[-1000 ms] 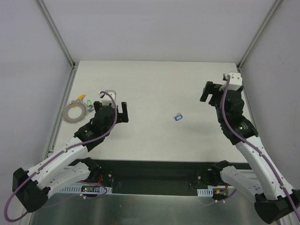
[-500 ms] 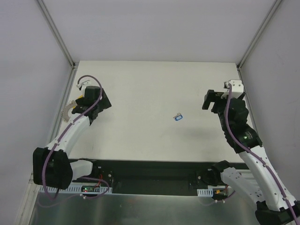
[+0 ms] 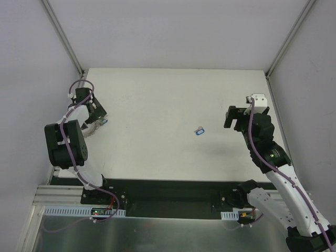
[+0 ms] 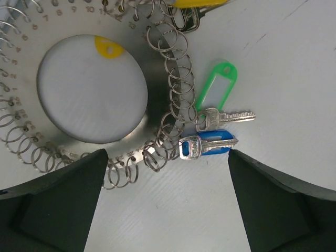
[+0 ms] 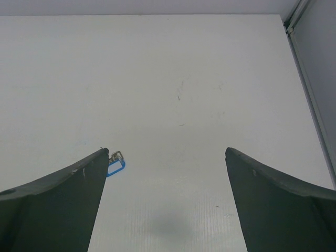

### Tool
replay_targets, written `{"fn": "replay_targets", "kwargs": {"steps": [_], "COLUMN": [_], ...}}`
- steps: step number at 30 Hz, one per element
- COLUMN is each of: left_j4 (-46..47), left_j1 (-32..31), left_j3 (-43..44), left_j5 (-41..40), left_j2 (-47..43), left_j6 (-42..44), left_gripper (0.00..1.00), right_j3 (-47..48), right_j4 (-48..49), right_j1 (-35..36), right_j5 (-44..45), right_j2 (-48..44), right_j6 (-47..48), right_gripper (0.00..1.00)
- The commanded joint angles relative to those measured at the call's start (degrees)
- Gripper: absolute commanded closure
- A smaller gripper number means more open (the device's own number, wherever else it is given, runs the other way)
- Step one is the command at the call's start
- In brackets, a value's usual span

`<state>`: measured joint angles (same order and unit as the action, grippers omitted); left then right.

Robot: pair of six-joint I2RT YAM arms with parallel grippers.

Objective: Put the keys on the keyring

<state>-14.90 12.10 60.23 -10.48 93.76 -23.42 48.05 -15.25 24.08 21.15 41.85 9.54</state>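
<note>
Left fingers (image 4: 52, 205), released and empty, hang over the keyring (image 4: 152, 63) on the desk (image 3: 168, 94), probably to steady it; right fingers (image 5: 47, 205), also released, are held high, not lined up on the loose blue key (image 5: 116, 166).

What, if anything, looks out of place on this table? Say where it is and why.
A lone blue-tagged key lies near mid-table, far from the keyring at the left edge. The green-tagged key and a second blue-tagged key sit right beside the keyring's rim, so the lone one looks stray.
</note>
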Motion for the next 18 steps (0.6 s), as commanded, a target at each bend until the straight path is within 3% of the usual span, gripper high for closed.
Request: {"fn": "replay_targets", "kwargs": {"steps": [1, 9, 18], "left_j4": [-0.5, -0.8, -1.8], "left_j1": [1.9, 3.5, 2.8], "left_j3": [4.1, 5.3, 2.0], "left_j5": [5.5, 10.4, 23.9], "left_j2": [5.3, 9.2, 9.3], "left_j6": [3.2, 7.9, 6.9], "left_gripper": [0.01, 0.01, 0.01], "right_j3": [-1.3, -2.4, -3.3], "right_j4": [-0.3, -1.5, -1.6], "right_j1": [-0.3, -0.3, -0.3], "right_j5": [2.1, 2.3, 0.1], "right_j2": [-2.7, -4.1, -3.7], "right_j6": [-0.7, -1.7, -1.9], "right_gripper": [0.04, 0.04, 0.04]}}
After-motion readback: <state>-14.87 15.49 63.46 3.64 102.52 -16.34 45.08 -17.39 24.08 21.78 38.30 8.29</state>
